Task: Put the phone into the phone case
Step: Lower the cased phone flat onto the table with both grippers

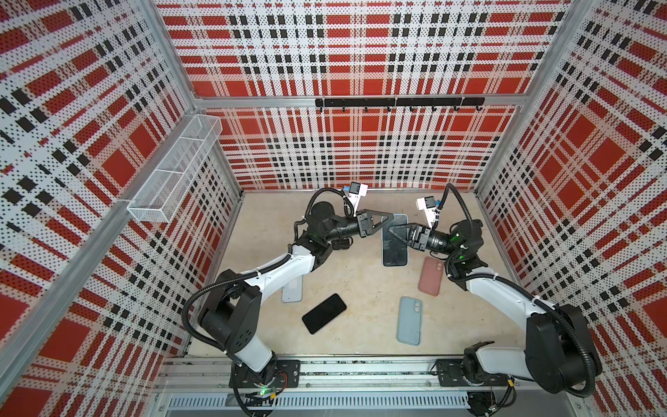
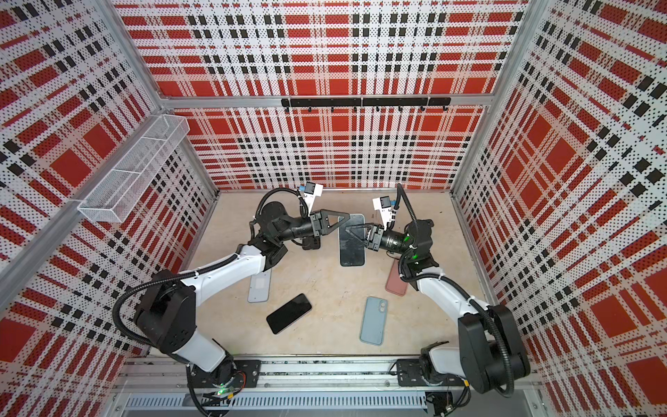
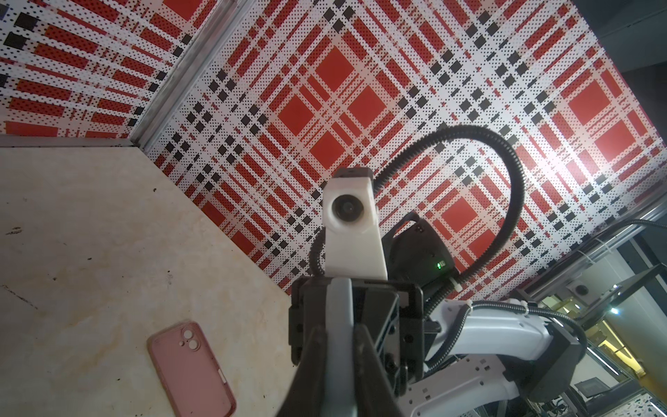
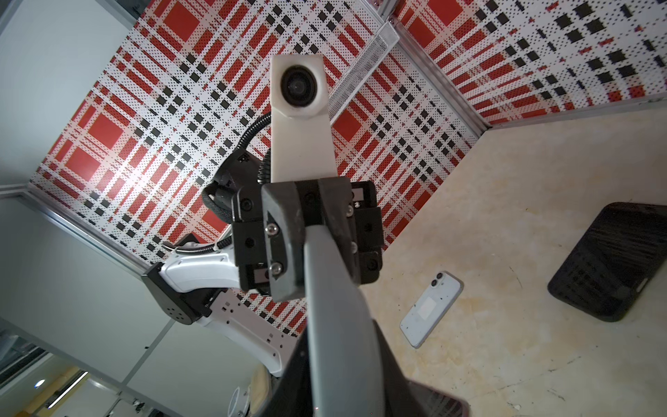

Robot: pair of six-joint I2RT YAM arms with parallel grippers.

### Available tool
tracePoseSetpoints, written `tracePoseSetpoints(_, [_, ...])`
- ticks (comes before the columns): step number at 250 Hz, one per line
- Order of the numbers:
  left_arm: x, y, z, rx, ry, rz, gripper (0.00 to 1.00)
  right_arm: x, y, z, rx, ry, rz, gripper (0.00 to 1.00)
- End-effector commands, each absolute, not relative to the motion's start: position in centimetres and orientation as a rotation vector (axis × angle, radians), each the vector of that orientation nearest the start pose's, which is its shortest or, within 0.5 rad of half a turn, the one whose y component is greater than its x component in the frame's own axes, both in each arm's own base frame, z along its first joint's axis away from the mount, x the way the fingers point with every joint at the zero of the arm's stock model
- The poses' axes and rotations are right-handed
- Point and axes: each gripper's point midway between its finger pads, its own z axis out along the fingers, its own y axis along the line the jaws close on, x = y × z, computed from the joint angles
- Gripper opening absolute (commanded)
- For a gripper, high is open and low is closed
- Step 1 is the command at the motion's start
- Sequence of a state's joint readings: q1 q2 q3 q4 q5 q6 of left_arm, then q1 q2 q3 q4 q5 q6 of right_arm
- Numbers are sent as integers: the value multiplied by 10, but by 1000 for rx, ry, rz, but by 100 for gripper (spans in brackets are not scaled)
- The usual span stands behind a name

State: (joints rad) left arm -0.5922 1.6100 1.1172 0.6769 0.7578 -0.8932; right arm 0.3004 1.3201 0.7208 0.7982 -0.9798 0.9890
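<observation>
My left gripper (image 1: 389, 218) clamps the phone (image 1: 395, 252) high above the middle of the desk (image 1: 361, 289); whether my right gripper (image 1: 391, 230) grips, I can't tell. The phone looks already in its grey case (image 3: 339, 325), so only pressing home remains

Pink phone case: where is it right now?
In both top views the pink phone case lies flat right of centre, tucked beside the right arm, behind the blue case.

The stained beige tabletop (image 1: 364, 289) carries four things lying flat. A black phone (image 1: 323, 313) lies at 7 o'clock, a blue case (image 1: 409, 320) at 5, a pink case (image 1: 430, 276) at 3, and a partly hidden pale phone (image 1: 291, 291) at 9.
</observation>
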Motion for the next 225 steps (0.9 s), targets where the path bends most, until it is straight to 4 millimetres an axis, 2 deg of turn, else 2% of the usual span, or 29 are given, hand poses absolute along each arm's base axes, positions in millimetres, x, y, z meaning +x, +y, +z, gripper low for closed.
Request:
tracePoseSetpoints(1, [326, -350, 396, 461, 1477, -1679, 0, 290, 239, 314, -417, 1632, 1641, 31])
tracePoseSetpoints(38, [330, -350, 400, 446, 1455, -1705, 0, 283, 242, 298, -419, 1663, 1640, 35])
tracePoseSetpoints(67, [332, -352, 399, 443, 1457, -1706, 0, 280, 244, 294, -424, 1672, 1644, 36])
tracePoseSetpoints(85, [333, -353, 396, 438, 1465, -1710, 0, 278, 245, 295, -430, 1669, 1646, 31])
tracePoseSetpoints(126, [334, -354, 390, 429, 1483, -1716, 0, 279, 246, 297, -434, 1662, 1645, 12])
tracePoseSetpoints(171, [336, -350, 390, 411, 1480, -1707, 0, 283, 247, 300, -423, 1661, 1664, 2])
tracePoseSetpoints(197, [337, -341, 397, 407, 1459, -1685, 31, 286, 246, 302, -410, 1676, 1630, 2])
tracePoseSetpoints(211, [339, -331, 401, 397, 1447, -1655, 51, 292, 244, 301, -392, 1716, 1574, 0])
tracePoseSetpoints(225, [344, -317, 402, 366, 1457, -1602, 63, 299, 241, 296, -361, 1775, 1491, 0])
